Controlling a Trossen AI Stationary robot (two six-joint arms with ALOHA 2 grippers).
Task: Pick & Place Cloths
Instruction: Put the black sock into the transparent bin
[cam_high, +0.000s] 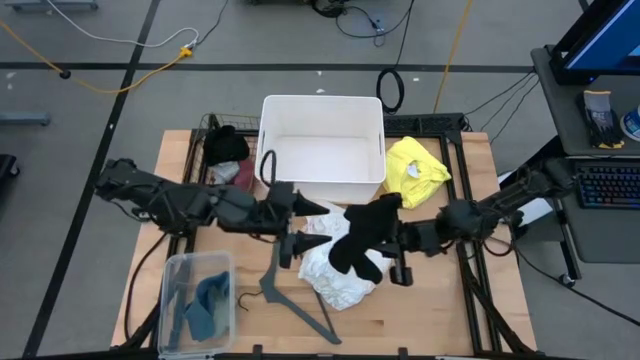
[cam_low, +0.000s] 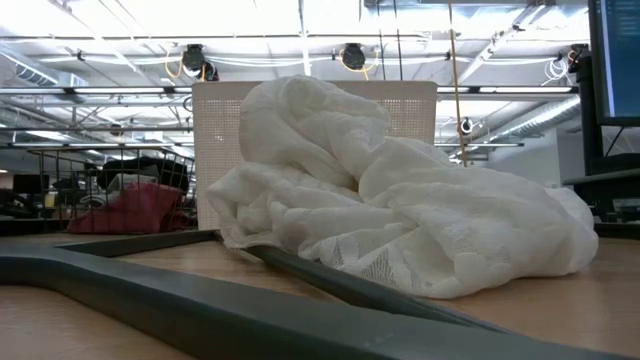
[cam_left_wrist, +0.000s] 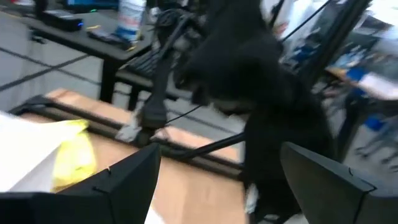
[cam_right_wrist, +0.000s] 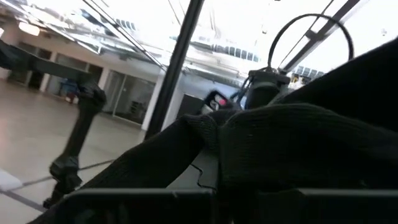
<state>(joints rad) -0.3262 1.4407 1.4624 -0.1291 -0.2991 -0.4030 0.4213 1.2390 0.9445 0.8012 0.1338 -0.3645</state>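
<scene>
Grey hanger (cam_high: 300, 300) and lacy white cloth (cam_high: 335, 275) nearest on the wooden surface (cam_high: 450, 310), right gripper (cam_high: 385, 235) clenched on a black cloth (cam_high: 362, 238) held above it, left gripper (cam_high: 302, 228) spread wide just beside, yellow cloth (cam_high: 415, 168) and white bin (cam_high: 322, 143) beyond.

A black cloth (cam_right_wrist: 298, 149) fills most of the view, draped in folds over the right gripper's dark fingers (cam_right_wrist: 143, 205); beyond the cloth a dark post (cam_right_wrist: 180, 56) slants upward; above the cloth a black cable loop (cam_right_wrist: 311, 37) arcs against bright ceiling.
</scene>
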